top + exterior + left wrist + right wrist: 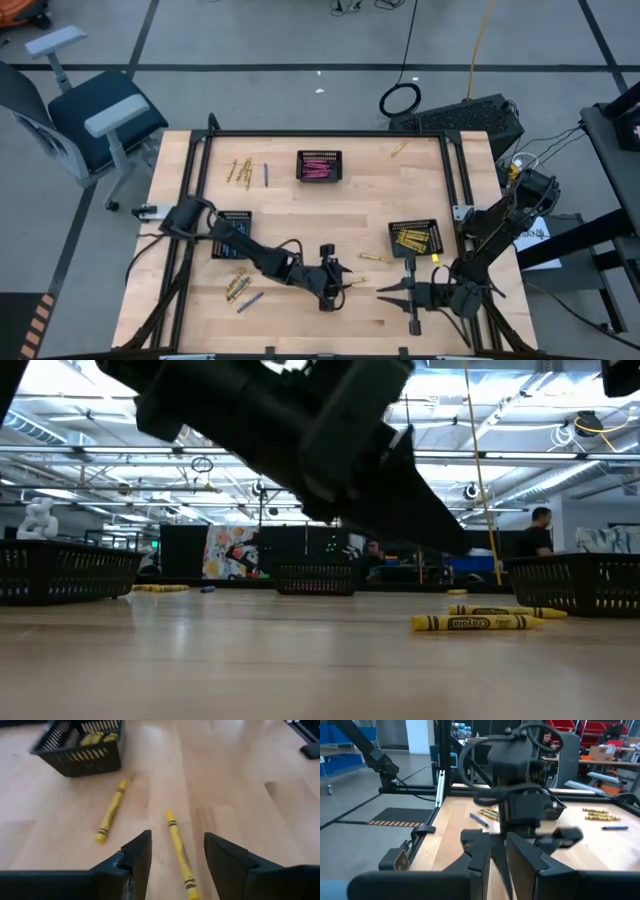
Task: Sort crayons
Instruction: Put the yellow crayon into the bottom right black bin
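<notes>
Where the crayons have been gathered, three black mesh baskets hold them by colour: pink basket (319,166) at the far middle of the table, full of pink sticks; yellow basket (415,237) on the right, holding yellow ones; left basket (232,233) partly under the left arm, contents not readable.

Loose crayons elsewhere: a gold cluster (241,170) with one blue stick (266,173) at far left; another gold group (237,287) and a blue one (250,300) at near left; one gold stick (399,149) at the far right edge.

Left gripper (338,280) sits low over the table's near middle. Its fingers (134,857) stand apart, and a yellow crayon (180,853) lies flat on the wood between them, not held. A second yellow crayon (111,810) lies just beside, nearer the yellow basket.

Right gripper (392,293) is at the near right, pointing toward the left one. Its fingers (480,851) show a narrow gap, nothing seen between them.

The low view is partly blocked by a dark arm; two yellow crayons show below it. The right wrist view is filled only in the middle by the left arm.
</notes>
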You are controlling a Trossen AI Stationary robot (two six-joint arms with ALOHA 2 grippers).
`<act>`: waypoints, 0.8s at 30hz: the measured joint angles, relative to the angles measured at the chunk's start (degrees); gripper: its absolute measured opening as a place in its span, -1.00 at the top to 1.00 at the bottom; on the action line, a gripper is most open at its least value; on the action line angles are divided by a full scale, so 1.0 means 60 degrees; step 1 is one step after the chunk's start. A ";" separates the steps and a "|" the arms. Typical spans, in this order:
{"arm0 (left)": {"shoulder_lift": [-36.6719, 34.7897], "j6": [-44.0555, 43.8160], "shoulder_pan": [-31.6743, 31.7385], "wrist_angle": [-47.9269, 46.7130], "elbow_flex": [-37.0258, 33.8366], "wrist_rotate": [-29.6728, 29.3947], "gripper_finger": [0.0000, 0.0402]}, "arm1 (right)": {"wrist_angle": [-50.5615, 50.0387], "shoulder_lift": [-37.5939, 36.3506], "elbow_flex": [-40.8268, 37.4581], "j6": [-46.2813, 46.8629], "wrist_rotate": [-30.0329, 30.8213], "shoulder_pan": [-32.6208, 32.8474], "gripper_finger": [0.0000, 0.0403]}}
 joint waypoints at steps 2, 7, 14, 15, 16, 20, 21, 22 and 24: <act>0.0279 -0.0416 0.0004 0.0047 0.0134 0.0124 0.10 | 0.0000 -0.0028 0.0007 -0.0130 0.0000 0.0000 0.75; 0.0947 -0.1210 0.0055 -0.0126 0.0508 0.0632 0.10 | -0.0060 -0.0045 0.0011 -0.0176 0.0000 0.0000 0.75; 0.1205 -0.1546 0.0092 -0.0440 0.0666 0.0845 0.10 | -0.0419 -0.0047 0.0011 0.0346 -0.0004 0.0000 0.75; 0.1201 -0.1571 0.0101 -0.0549 0.0670 0.0835 0.11 | -0.0422 -0.0047 0.0010 0.0399 -0.0004 0.0007 0.75; 0.1198 -0.1583 0.0112 -0.0655 0.0673 0.0827 0.11 | -0.0416 -0.0047 0.0010 0.0406 -0.0004 0.0034 0.75; 0.1193 -0.1506 0.0111 -0.0831 0.0677 0.0799 0.11 | -0.0416 -0.0047 0.0011 0.0398 -0.0007 0.0062 0.75; 0.1193 -0.1502 0.0112 -0.0898 0.0677 0.0798 0.11 | -0.0412 -0.0047 0.0009 0.0400 -0.0004 0.0062 0.75; 0.1192 -0.1502 0.0113 -0.0981 0.0674 0.0817 0.12 | -0.0412 -0.0047 0.0011 0.0398 -0.0004 0.0062 0.75; 0.1185 -0.1510 0.0120 -0.1147 0.0680 0.0874 0.19 | -0.0416 -0.0047 0.0009 0.0398 -0.0004 0.0062 0.75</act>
